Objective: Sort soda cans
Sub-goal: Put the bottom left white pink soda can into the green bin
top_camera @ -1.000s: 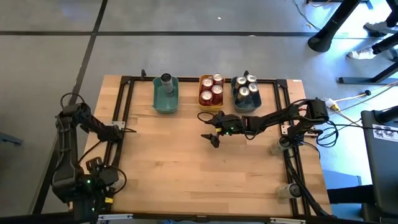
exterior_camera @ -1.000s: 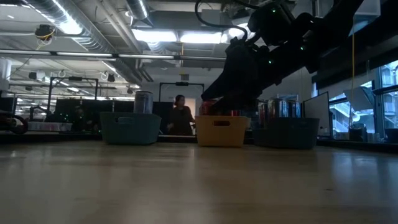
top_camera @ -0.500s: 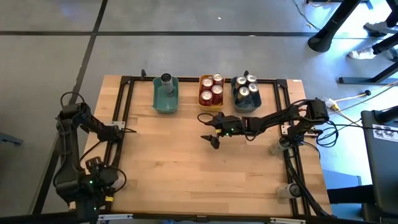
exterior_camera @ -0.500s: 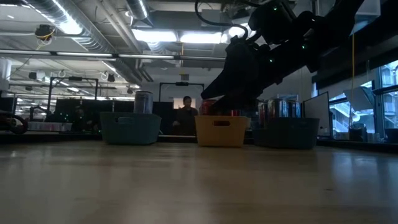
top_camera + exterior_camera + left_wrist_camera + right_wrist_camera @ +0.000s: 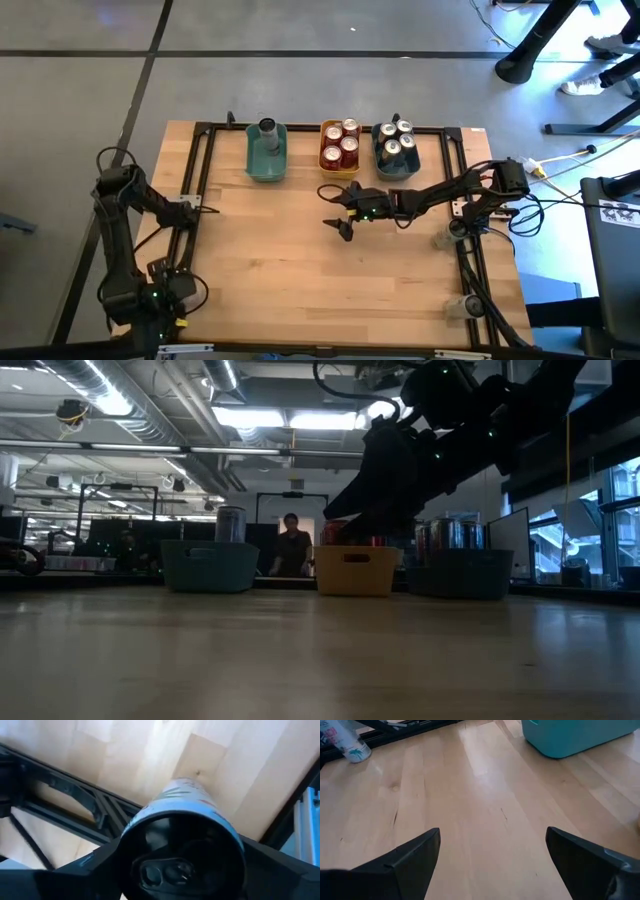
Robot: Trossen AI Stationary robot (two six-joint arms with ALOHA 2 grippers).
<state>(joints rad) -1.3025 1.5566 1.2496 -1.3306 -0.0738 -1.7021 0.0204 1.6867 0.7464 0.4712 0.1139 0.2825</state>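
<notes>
My left gripper (image 5: 182,865) is starting to close around a white can (image 5: 187,802) over the bench's left front rail, I judge to carry it across; the right gripper (image 5: 338,208) hangs spread and empty over bare wood mid-bench. Along the far edge the teal bin (image 5: 266,162) holds one can, the yellow bin (image 5: 340,160) red soda cans (image 5: 343,143), the grey bin (image 5: 396,166) silver ones; nothing blocks the approach

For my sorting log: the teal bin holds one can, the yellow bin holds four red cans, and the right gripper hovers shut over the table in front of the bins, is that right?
Not quite: the right gripper is open, its fingers spread wide over bare wood in the right wrist view. The rest stands in the high view: one can in the teal bin, four red cans in the yellow bin.
</notes>
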